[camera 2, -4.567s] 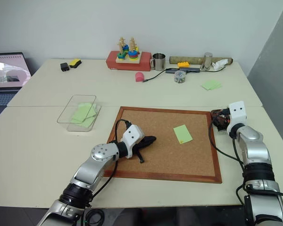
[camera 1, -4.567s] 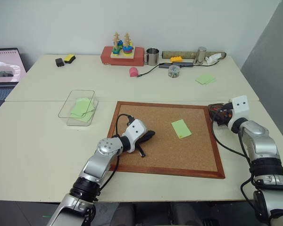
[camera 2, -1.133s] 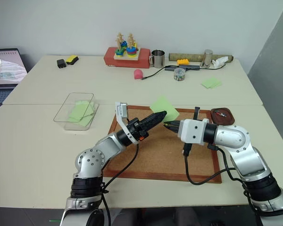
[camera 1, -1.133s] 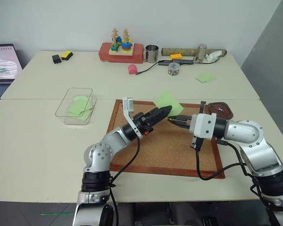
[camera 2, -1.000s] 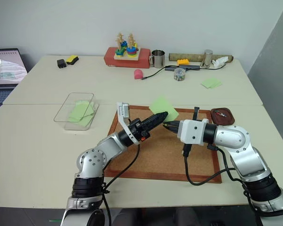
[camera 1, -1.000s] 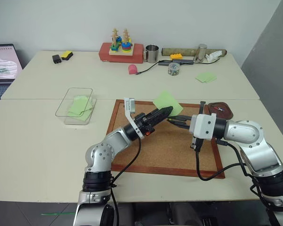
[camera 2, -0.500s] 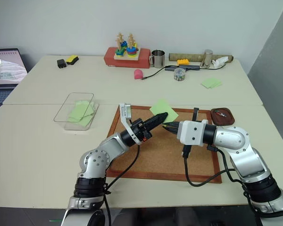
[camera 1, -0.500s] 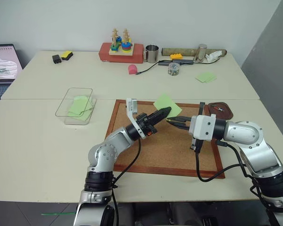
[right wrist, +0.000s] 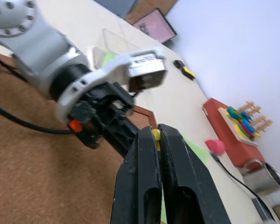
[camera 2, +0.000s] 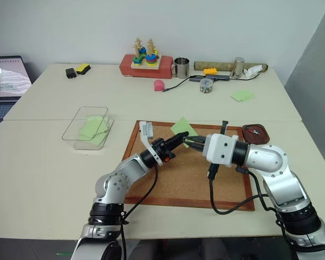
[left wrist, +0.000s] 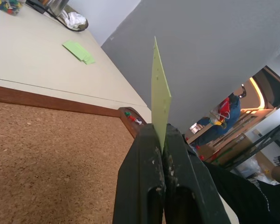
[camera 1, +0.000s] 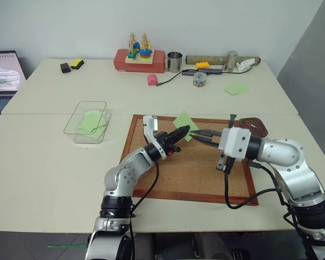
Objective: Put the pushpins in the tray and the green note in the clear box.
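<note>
Green note (camera 1: 183, 118) held upright over far part of corkboard (camera 1: 195, 168), edge pinched in left gripper (left wrist: 162, 140), clenched tight on paper per left wrist view. Right gripper (right wrist: 155, 135) clamped on yellow-headed pushpin (right wrist: 155, 135), tips meeting note just beside left gripper's. Judged mid-separation: pin being pulled from note while left side kept the paper. Risks: paper could tear or crease if both arms pulled apart askew; note could slip from thin edge pinch, flutter back onto corkboard; tiny pin could pop out of right fingers (right wrist: 175, 154) & roll off, hard to recover; fingertips so close that a bump could knock either grip. Tray (camera 1: 255, 127) at far right corner just beside corkboard, a few pushpins (left wrist: 132, 117) already in it, red & green heads visible. Clear box (camera 1: 88, 122) well apart on left, green paper already inside; path there open. Cable (camera 1: 238, 189) looped from right wrist over corkboard, possible snag on way to tray. Far edge: pair of green notes (camera 1: 236, 89), metal cup (camera 1: 174, 63), pink item (camera 1: 153, 80), red block w/ peg toy (camera 1: 140, 59), laptop (camera 1: 4, 76) — all out of the way.
</note>
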Controlling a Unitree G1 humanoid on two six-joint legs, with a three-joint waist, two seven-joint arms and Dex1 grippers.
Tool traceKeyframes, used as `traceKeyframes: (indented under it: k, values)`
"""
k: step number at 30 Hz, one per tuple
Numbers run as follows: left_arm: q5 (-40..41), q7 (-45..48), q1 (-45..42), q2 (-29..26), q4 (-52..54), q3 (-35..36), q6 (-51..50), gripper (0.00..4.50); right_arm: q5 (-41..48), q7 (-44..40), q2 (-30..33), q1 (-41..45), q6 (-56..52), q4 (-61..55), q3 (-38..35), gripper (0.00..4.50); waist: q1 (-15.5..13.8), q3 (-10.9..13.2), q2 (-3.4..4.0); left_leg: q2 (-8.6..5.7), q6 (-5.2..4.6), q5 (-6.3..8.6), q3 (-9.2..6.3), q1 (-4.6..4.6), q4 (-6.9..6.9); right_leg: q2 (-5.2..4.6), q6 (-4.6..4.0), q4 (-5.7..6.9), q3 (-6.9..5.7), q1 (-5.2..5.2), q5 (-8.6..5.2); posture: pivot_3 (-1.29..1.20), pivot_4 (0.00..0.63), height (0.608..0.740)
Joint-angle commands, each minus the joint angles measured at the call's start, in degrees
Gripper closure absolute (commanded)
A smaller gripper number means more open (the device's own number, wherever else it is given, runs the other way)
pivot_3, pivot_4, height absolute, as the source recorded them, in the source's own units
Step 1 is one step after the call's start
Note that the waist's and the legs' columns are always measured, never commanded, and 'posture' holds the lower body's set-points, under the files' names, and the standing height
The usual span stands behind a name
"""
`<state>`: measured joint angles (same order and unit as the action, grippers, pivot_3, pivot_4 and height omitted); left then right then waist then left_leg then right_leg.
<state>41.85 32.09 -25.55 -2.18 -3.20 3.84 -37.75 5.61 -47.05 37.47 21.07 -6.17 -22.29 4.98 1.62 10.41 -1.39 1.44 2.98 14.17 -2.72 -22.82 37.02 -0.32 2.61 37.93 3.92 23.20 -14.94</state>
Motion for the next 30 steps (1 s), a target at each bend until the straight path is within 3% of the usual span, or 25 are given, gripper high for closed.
traceKeyframes:
  k: [1, 10, 14, 19, 30]
  values:
    - [-0.3, 0.24, -0.13, -0.8, 4.54, -0.46, 0.75, 4.48, -2.22, 4.54, 2.12, -2.65, -5.24, 4.23, -5.64, 4.5, -0.05, 0.0, 0.0, -0.01, 0.0, 0.0, 0.0, -0.01, 0.0, 0.0, 0.0, 0.0, 0.0, 0.0, 0.0, 0.0, 0.15, 0.74]
    - [-0.68, 1.22, 1.58, -4.01, 12.43, -3.45, -0.52, 4.48, -8.33, 19.52, -0.68, 1.28, -8.28, 27.2, -9.05, 4.5, 0.18, -0.01, 0.02, 0.0, 0.0, 0.0, 0.14, 0.05, 0.0, 0.01, -0.03, 0.06, 0.12, 0.02, 0.02, 0.0, 0.15, 0.74]
    - [-1.21, 0.93, 1.89, -4.35, 13.28, -3.8, -0.35, 4.48, -9.56, 21.17, -1.26, 5.67, -6.08, 37.94, -7.75, 4.5, 0.24, -0.02, 0.03, 0.02, -0.01, 0.0, 0.23, 0.11, -0.02, 0.04, -0.04, 0.07, 0.17, 0.02, 0.02, 0.0, 0.15, 0.74]
    - [-1.76, 0.62, 2.65, -4.33, 13.94, -4.24, 0.05, 4.48, -9.24, 20.89, -2.08, 7.94, -5.13, 43.2, -7.19, 4.5, 0.21, -0.02, 0.03, 0.02, -0.01, 0.0, 0.24, 0.06, -0.02, 0.03, -0.04, 0.04, 0.17, 0.02, 0.02, 0.0, 0.15, 0.74]
    - [-2.02, 0.52, 3.41, -4.48, 14.0, -4.42, 0.22, 4.5, -8.15, 21.28, -2.38, 8.2, -5.21, 43.15, -7.88, 2.06, 0.22, -0.02, 0.03, 0.02, -0.01, 0.0, 0.24, 0.09, -0.01, 0.03, -0.04, 0.08, 0.17, 0.02, 0.03, 0.0, 0.15, 0.74]
